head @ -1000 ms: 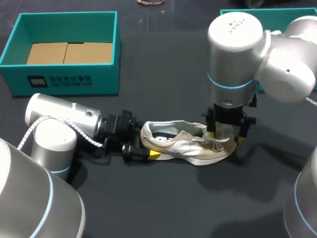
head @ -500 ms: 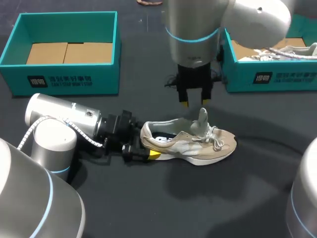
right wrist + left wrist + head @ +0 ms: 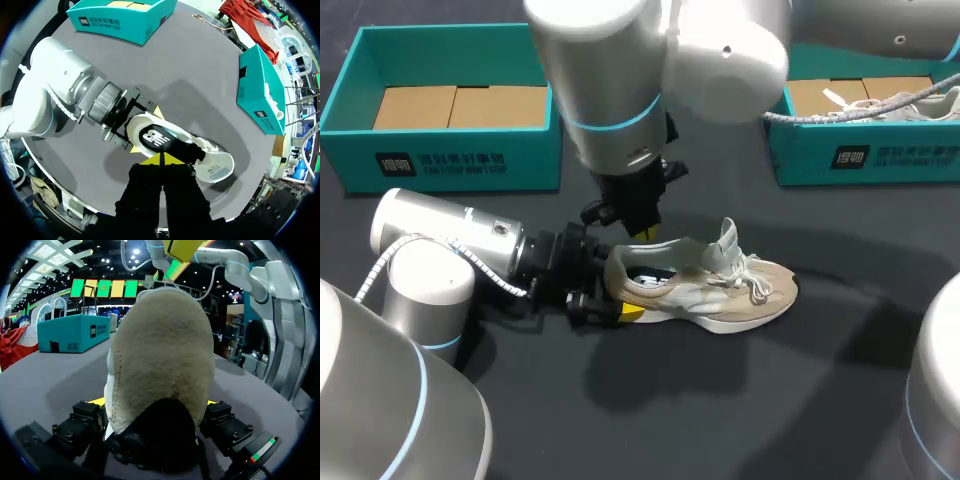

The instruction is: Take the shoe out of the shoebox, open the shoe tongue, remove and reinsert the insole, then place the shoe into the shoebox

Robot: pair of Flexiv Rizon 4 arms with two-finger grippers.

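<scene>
— What have you got hold of?
— My left gripper [image 3: 610,292] pinches the heel of the beige-and-white lace-up sneaker [image 3: 710,285] from both sides. It lies on its sole on the dark table [image 3: 650,400], outside the teal cardboard shoebox [image 3: 450,165], tongue standing up.
— And the right?
— My right gripper [image 3: 161,160] hangs over the sneaker's opening, yellow tips pressed together, holding nothing.

- The shoe [image 3: 720,292] has a matt beige upper that looks like cloth and suede. Its heel is fuzzy and napped, and its sole is smooth and white.
- The insole [image 3: 159,142] is black and smooth.
- The table [image 3: 720,410] is dark grey and matt.
- The left shoebox [image 3: 450,165] and right shoebox [image 3: 860,158] are matt teal card, and plain brown card lines the left one.
- The left arm [image 3: 430,232] and right arm [image 3: 610,80] have smooth silvery shells with a soft sheen.
</scene>
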